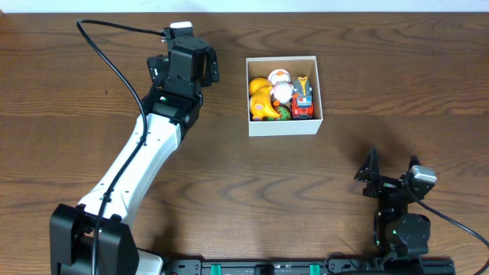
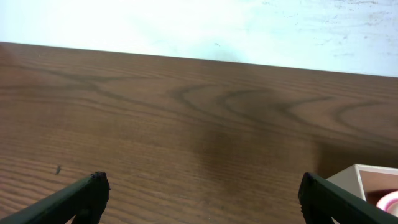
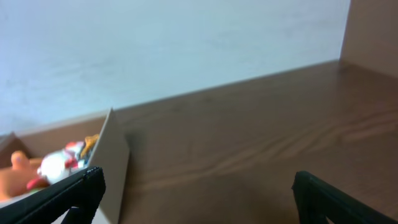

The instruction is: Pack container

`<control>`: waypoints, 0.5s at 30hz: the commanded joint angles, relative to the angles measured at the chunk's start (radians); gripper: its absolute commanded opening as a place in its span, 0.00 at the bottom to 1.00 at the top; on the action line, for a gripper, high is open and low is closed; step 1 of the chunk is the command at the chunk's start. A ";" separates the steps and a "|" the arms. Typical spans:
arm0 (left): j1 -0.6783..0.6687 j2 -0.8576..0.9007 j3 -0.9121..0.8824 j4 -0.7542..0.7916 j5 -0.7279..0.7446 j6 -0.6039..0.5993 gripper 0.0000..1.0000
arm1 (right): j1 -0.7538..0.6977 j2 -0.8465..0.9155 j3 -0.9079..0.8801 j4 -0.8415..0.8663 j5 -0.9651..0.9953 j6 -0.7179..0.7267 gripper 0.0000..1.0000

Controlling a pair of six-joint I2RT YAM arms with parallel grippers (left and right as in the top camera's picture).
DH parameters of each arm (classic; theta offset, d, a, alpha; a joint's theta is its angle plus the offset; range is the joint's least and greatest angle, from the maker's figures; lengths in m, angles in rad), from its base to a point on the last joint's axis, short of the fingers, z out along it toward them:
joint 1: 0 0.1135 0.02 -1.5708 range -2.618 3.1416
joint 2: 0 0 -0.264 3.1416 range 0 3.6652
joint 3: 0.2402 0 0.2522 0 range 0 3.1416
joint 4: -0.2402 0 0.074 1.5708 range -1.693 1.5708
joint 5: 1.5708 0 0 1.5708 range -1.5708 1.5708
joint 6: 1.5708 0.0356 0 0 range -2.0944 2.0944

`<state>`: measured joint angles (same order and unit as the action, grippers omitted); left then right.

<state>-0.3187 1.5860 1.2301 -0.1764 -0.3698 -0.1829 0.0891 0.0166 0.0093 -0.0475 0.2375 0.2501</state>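
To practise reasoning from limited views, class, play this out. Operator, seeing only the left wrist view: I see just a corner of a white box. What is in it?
Observer: The container holds several toys, among them a yellow toy and a red truck.
Operator: Where is the other arm?
Observer: The right gripper is open over the near right part of the table, apart from the container.

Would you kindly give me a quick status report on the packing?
Left gripper open, empty. Right gripper open, empty. Container holds toys. No obstruction seen.
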 commanded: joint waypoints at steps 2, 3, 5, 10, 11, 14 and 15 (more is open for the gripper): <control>0.002 -0.005 0.014 -0.002 -0.010 0.005 0.98 | -0.017 -0.011 -0.004 -0.006 -0.050 0.001 0.99; 0.002 -0.005 0.014 -0.002 -0.010 0.005 0.98 | -0.017 -0.011 -0.004 -0.008 -0.056 -0.021 0.99; 0.002 -0.005 0.014 -0.002 -0.010 0.005 0.98 | -0.017 -0.011 -0.004 -0.008 -0.059 -0.054 0.99; 0.002 -0.005 0.014 -0.002 -0.009 0.005 0.98 | -0.017 -0.011 -0.004 -0.009 -0.063 -0.090 0.99; 0.002 -0.005 0.014 -0.002 -0.009 0.005 0.98 | -0.017 -0.011 -0.004 -0.009 -0.063 -0.091 0.99; 0.002 -0.005 0.014 -0.002 -0.010 0.005 0.98 | -0.017 -0.011 -0.004 -0.008 -0.062 -0.091 0.99; 0.002 -0.005 0.014 -0.002 -0.009 0.005 0.98 | -0.017 -0.011 -0.004 -0.008 -0.062 -0.091 0.99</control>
<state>-0.3187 1.5860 1.2301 -0.1764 -0.3698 -0.1833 0.0822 0.0147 0.0086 -0.0521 0.1894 0.1818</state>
